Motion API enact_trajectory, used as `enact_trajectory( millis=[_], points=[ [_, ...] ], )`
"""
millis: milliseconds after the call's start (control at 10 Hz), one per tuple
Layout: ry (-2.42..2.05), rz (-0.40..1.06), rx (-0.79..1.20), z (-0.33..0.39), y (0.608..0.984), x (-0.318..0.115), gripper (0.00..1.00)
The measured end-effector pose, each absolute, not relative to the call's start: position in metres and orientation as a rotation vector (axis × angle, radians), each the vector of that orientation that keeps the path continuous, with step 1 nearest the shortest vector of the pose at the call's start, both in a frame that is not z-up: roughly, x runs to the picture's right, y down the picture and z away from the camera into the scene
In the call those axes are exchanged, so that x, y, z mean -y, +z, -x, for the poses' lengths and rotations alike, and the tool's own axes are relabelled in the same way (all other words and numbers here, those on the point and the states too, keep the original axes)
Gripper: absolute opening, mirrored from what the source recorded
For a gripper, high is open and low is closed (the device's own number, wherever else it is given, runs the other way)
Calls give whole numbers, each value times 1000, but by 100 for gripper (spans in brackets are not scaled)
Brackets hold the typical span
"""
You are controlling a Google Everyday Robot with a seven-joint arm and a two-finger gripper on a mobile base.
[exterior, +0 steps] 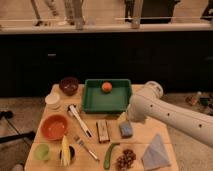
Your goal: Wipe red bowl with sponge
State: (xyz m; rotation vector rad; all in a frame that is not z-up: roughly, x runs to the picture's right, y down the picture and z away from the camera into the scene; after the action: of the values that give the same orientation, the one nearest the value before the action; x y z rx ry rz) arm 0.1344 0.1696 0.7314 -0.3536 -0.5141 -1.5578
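The red bowl [54, 126] sits on the left side of the wooden table, wide, shallow and empty. The blue-grey sponge [126, 130] lies flat on the table right of centre, beside a brown block [103, 131]. My white arm reaches in from the right, and its gripper [125, 119] hangs at the arm's end well above the sponge's far edge, mostly hidden by the wrist. It is open and nothing shows in it. The bowl is well to the left of the gripper.
A green tray [90, 102] holding an orange [106, 86] stands behind the sponge. A maroon bowl [69, 85], white cup [52, 100], spatula [80, 120], fork [87, 147], green cup [42, 151] and folded cloth [156, 152] are spread around.
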Motion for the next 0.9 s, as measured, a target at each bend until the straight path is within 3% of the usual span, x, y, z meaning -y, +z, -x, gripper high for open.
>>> enact_trajectory(
  millis=[900],
  points=[
    [-1656, 392, 583, -139, 829, -189, 80]
  ],
)
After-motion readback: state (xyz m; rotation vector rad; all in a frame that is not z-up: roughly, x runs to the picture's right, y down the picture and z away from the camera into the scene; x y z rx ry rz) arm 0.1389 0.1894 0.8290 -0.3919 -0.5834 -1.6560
